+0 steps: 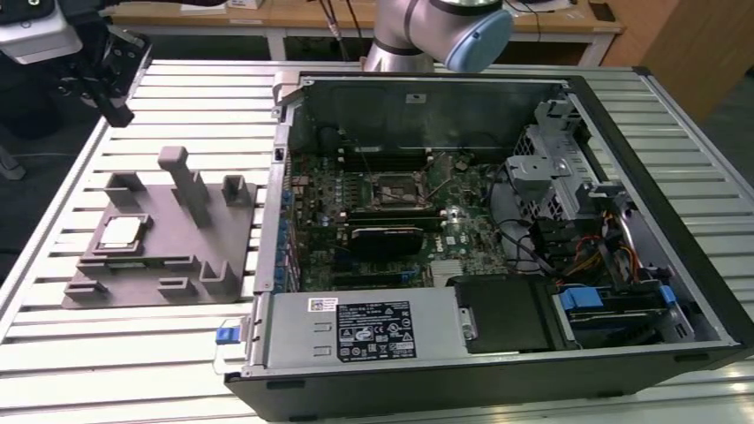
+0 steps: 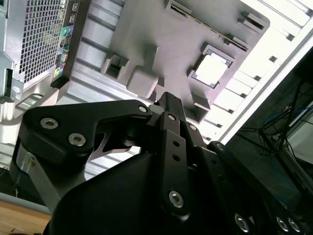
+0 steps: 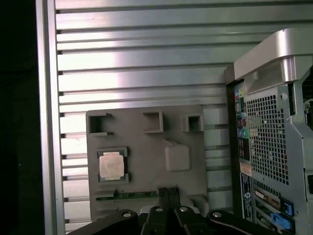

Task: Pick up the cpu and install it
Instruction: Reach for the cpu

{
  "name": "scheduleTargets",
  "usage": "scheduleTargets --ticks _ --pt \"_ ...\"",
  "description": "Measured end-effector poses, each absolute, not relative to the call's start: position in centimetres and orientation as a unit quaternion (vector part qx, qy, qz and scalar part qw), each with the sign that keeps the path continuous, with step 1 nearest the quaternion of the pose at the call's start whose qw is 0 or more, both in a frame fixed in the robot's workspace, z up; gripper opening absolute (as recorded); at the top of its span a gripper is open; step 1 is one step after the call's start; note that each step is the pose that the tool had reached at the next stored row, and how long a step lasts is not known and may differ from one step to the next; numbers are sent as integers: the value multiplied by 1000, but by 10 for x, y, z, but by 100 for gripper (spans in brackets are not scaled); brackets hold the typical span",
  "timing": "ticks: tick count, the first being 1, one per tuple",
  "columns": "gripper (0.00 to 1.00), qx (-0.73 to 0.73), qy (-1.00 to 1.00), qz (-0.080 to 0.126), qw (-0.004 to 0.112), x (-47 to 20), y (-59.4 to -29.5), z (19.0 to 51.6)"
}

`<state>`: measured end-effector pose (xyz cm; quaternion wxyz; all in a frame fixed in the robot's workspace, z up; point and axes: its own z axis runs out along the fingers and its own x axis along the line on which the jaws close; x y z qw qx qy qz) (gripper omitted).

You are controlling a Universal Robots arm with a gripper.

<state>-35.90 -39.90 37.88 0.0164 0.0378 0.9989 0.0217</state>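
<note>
I see my gripper (image 3: 168,191) up in the air, over the far side of the table (image 1: 71,371), on the exterior view's left. Its two fingers (image 3: 163,196) are pressed close together with nothing between them. It holds nothing.

The cpu (image 1: 122,231) is not picked up yet. It lies flat in a little square pocket on the grey fixture (image 1: 165,269), on the exterior view's left, beside the open computer case (image 1: 695,291). In both wrist views I can see its shiny top (image 2: 211,68). The gripper is well apart from it.

The socket (image 1: 393,187) sits on the board inside the case, on the far side of its middle. It looks empty.

Here is what I think could go wrong. The cpu is thin and sits low in its pocket, so fingers that come down a bit off could bump the pocket walls or tip the chip. Closed fingers would just poke its top. The tall posts (image 1: 186,181) on the fixture stand near the cpu, and the gripper could knock them. A weak or crooked grip could drop the chip. If it goes into the socket turned wrong or tilted, it may not sit flat.
</note>
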Motion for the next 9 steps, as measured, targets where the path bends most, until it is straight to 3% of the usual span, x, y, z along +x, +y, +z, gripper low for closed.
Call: scheduleTargets --ticks 9 --pt "11 38 999 22 16 -374 -399 368"
